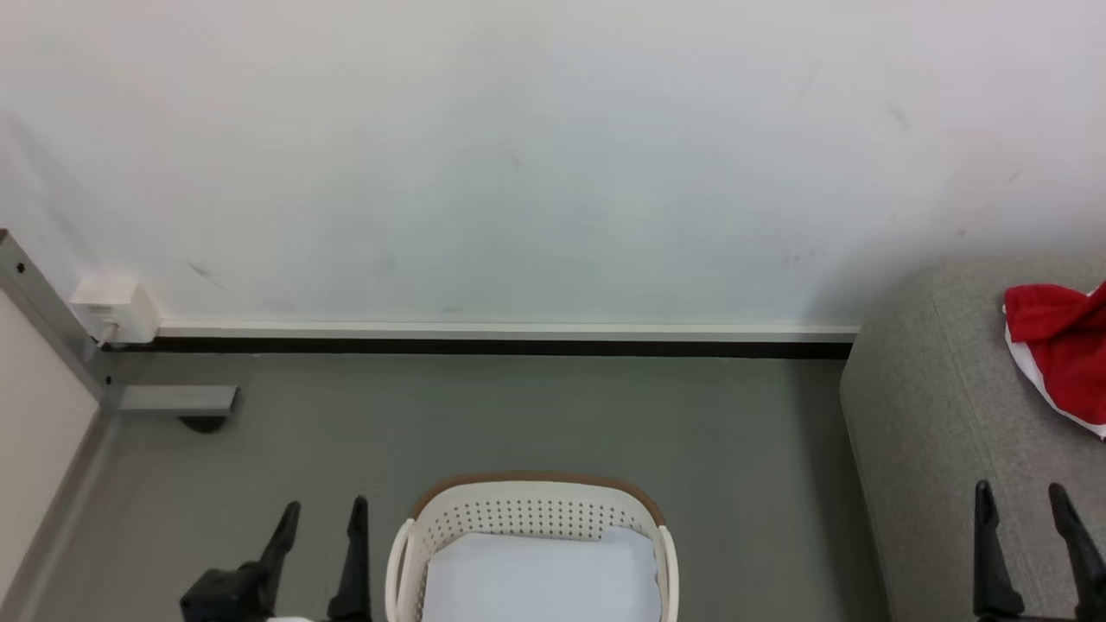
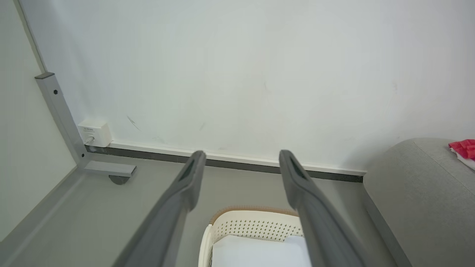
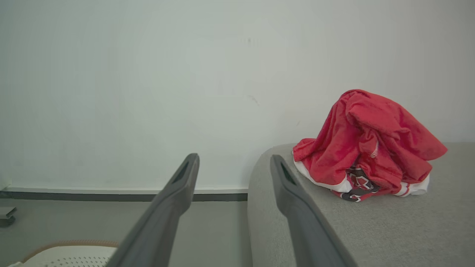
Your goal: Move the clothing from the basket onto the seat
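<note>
The red clothing (image 3: 367, 142) lies in a crumpled heap on the grey seat (image 3: 389, 230), white panels and printed trim at its base; it also shows at the right edge as clothing (image 1: 1061, 350) on the seat (image 1: 933, 415), and as clothing (image 2: 464, 148) on the seat (image 2: 419, 193). The white basket (image 1: 527, 510) with a brown rim stands on the floor at the bottom centre and holds a pale flat pad (image 1: 540, 579). My left gripper (image 1: 321, 510) is open beside the basket's left side. My right gripper (image 1: 1020, 494) is open over the seat's front. Both wrist views show open, empty fingers (image 2: 193, 174), (image 3: 185, 178).
A white wall with a skirting strip (image 1: 510, 339) runs behind. A grey metal frame leg with a foot (image 1: 177, 399) and a white wall box (image 1: 117, 307) stand at the left. Grey-green floor (image 1: 536, 415) lies between basket and wall.
</note>
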